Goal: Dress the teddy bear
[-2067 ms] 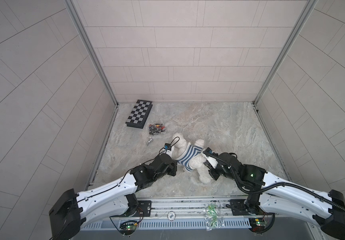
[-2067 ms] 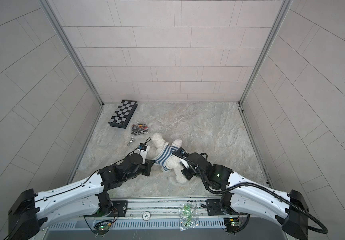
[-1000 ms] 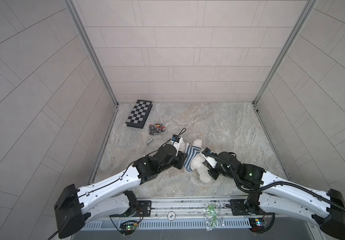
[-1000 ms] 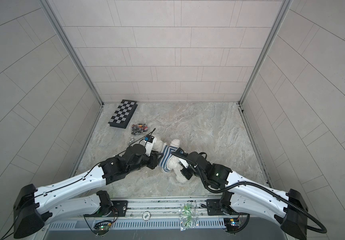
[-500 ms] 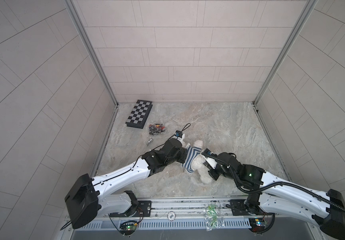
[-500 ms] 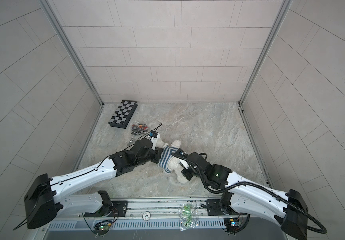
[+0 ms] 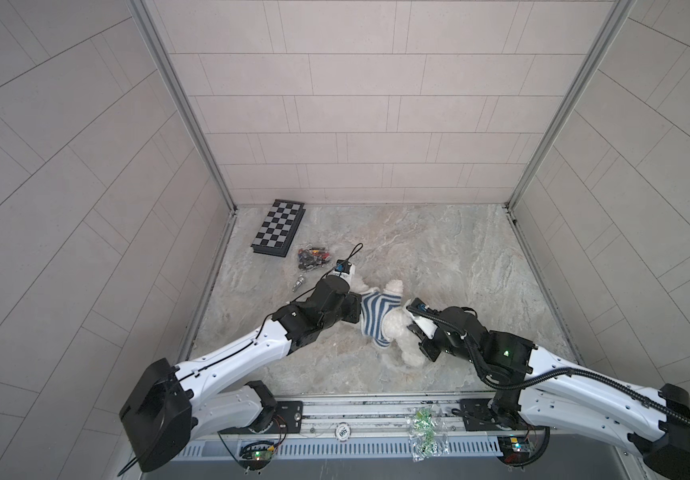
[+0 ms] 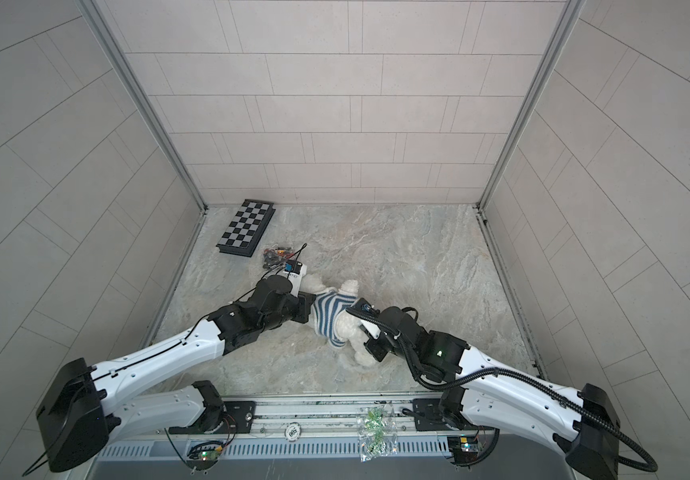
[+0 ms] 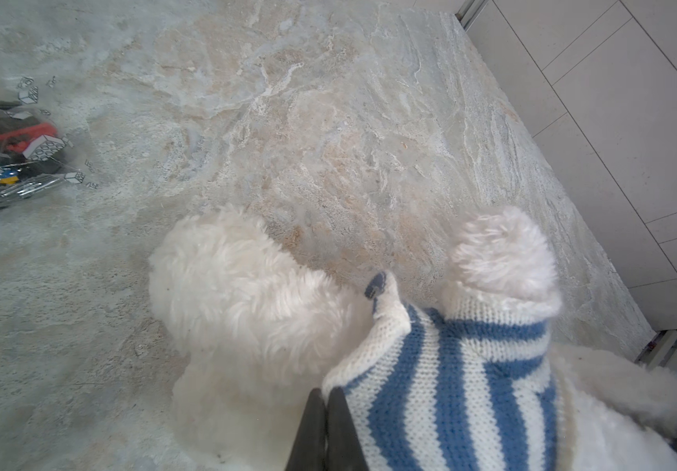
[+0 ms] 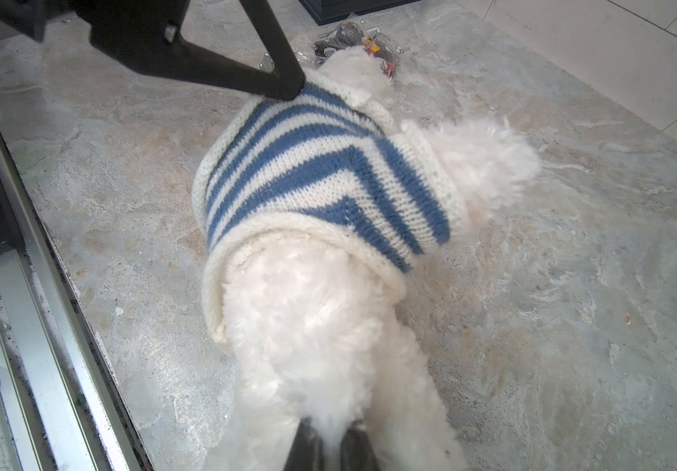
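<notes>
The teddy bear [image 7: 411,353] [image 8: 362,353] lies on the marble table, white and fluffy. A blue-and-white striped shirt [image 7: 376,318] [image 8: 328,318] covers its body, and one white paw [image 10: 487,159] sticks out of a sleeve. My left gripper [image 9: 327,393] [image 7: 357,309] [image 8: 310,307] is shut on the shirt's white edge beside the bear's head [image 9: 247,293]; its fingers [image 10: 283,87] meet on that edge. My right gripper [image 10: 330,428] [image 7: 414,332] [image 8: 366,337] is shut on the bear's fur [image 10: 320,326] below the shirt's hem [image 10: 308,232].
A folded chessboard [image 7: 278,228] lies at the back left, with a clear bag of toy bricks [image 7: 313,257] [image 9: 6,155] and a small metal piece [image 7: 299,283] near it. A poker chip [image 7: 342,432] and a bag of green bits [image 7: 422,432] rest on the front rail.
My left gripper reached forward and to the right, up to the shirt's edge by the bear's head, and shut there. The right gripper kept its hold on the bear.
</notes>
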You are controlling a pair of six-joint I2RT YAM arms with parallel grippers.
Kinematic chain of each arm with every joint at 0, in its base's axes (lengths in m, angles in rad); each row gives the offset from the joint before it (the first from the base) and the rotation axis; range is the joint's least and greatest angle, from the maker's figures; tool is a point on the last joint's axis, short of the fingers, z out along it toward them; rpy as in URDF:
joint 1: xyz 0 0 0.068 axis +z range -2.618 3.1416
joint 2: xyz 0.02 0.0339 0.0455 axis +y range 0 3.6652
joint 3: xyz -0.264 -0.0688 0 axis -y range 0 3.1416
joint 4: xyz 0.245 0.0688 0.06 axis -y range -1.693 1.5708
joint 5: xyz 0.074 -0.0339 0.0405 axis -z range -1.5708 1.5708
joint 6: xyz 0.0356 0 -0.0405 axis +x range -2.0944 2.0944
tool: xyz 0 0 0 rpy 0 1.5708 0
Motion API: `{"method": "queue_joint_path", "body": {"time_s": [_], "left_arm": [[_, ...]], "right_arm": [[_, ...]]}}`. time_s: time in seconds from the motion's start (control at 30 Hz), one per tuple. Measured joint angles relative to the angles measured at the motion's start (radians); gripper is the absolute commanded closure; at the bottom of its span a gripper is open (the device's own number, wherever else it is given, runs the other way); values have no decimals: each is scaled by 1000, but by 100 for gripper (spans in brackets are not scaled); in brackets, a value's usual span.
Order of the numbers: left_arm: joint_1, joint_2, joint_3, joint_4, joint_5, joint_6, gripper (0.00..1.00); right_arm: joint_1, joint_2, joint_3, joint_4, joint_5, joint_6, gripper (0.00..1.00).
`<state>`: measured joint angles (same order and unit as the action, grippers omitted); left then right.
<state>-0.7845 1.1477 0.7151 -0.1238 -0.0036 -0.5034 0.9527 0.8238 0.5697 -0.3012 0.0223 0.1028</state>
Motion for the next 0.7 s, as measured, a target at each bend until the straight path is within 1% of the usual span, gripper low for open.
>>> {"method": "queue_joint_path", "body": {"time_s": [0.13,0.37,0.47,0.5,0.63,0.7], "left_arm": [[17,-2,-9,2,4,4,100],[19,-16,-15,1,2,10,100],[19,-16,-15,9,22,27,100],[13,-16,-15,14,31,34,97],[-26,-29,-17,6,37,56,74],[-50,-61,-32,-4,27,62,67]], "right_arm": [[1,-4,-4,6,-5,-2,100],[1,-6,-8,14,-15,-6,100],[1,-5,-8,14,-15,-6,100],[1,-5,-8,14,-15,-6,100],[1,-4,-8,12,-14,-6,100],[1,-4,-8,11,-14,-6,100]]}}
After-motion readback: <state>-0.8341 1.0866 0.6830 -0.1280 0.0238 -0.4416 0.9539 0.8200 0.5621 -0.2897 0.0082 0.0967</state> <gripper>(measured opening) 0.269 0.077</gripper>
